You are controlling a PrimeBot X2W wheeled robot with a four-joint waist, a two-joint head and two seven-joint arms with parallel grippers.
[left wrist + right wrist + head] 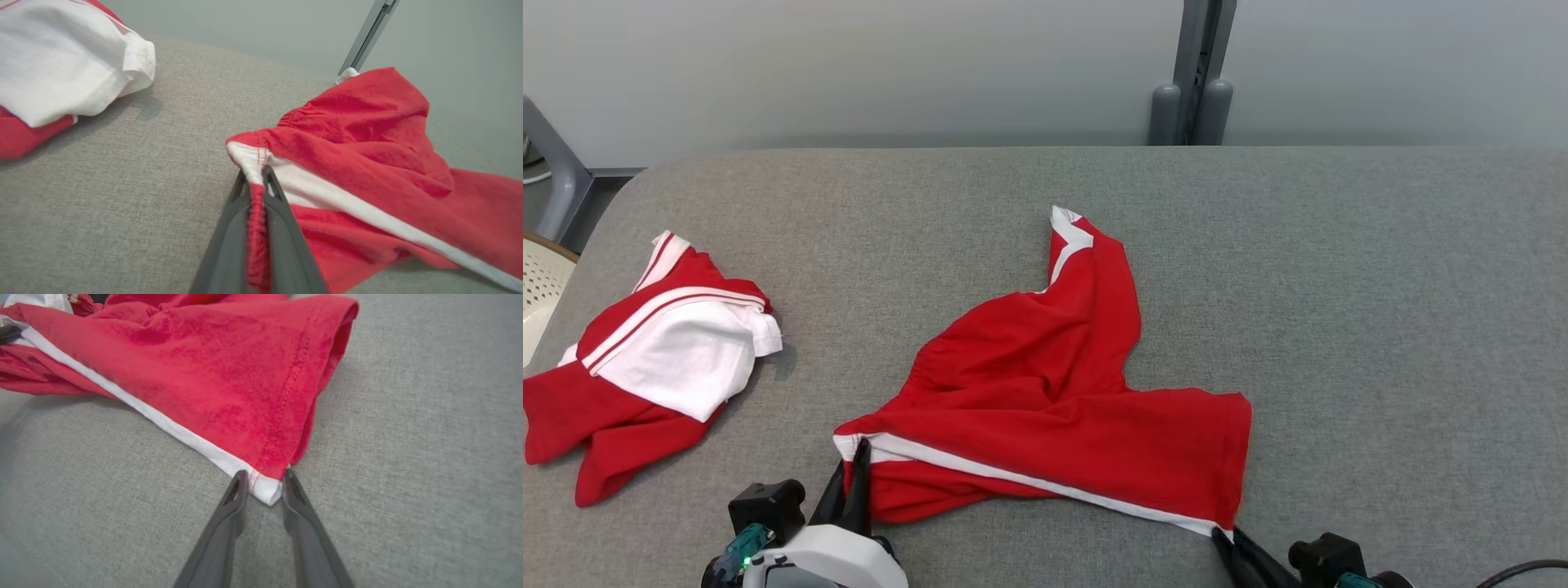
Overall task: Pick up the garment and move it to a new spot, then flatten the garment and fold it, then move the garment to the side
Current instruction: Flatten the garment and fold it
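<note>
No text, label, brand, number or sign can be read anywhere here.

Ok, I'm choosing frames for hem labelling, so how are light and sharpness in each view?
Head view: even, soft light, no glare, sharp; a faint shadow beside the second garment. Left wrist view: red shorts crisp at the waistband, the left gripper's fingers blurred near the lens. Right wrist view: slightly soft, table edge bowed at lower left.
</note>
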